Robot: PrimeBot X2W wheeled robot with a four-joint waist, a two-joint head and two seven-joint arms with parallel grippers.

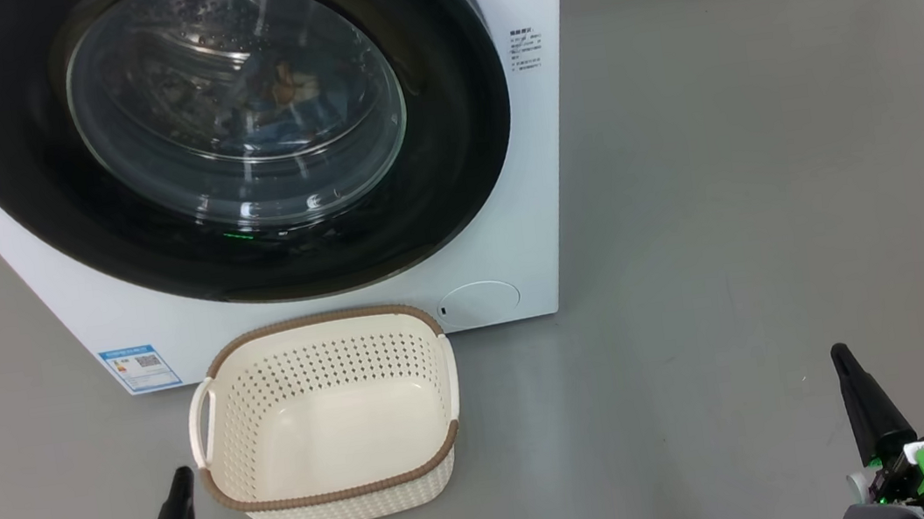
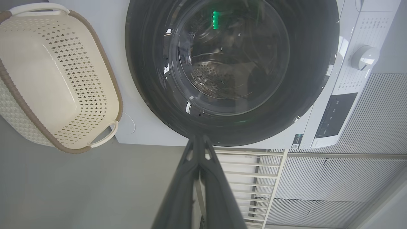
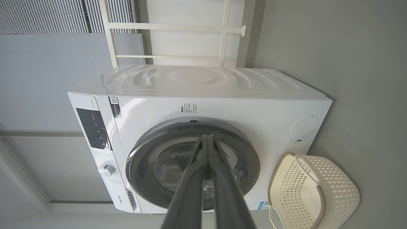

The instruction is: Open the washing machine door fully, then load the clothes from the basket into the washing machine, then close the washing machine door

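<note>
- The washing machine (image 1: pixel 520 155) is seen standing on the grey floor (image 1: pixel 730 218), with its white front turned toward the robot.
- The washing machine door (image 1: pixel 454 119) is seen lying shut, flat against the front, with its black rim around the glass window.
- The clothes (image 1: pixel 287 87) are made out dimly through the glass, inside the drum, as an orange-brown and blue patch.
- The basket (image 1: pixel 336 493) is set upright on the floor, just on the near side of the machine and below the door; its bare cream bottom is shown.
- A blue label sticker (image 1: pixel 139 368) is seen at the machine's lower left corner, and a small round hatch (image 1: pixel 481 303) just to the right of the basket's far rim.
- The left gripper (image 1: pixel 181 473) is held low at the near left, just beside the basket's left near corner but apart from it; its jaws are pressed together on nothing.
- The right gripper (image 1: pixel 839 352) is held at the near right, well apart from the basket; its jaws are likewise pressed together, with nothing between them.
</note>
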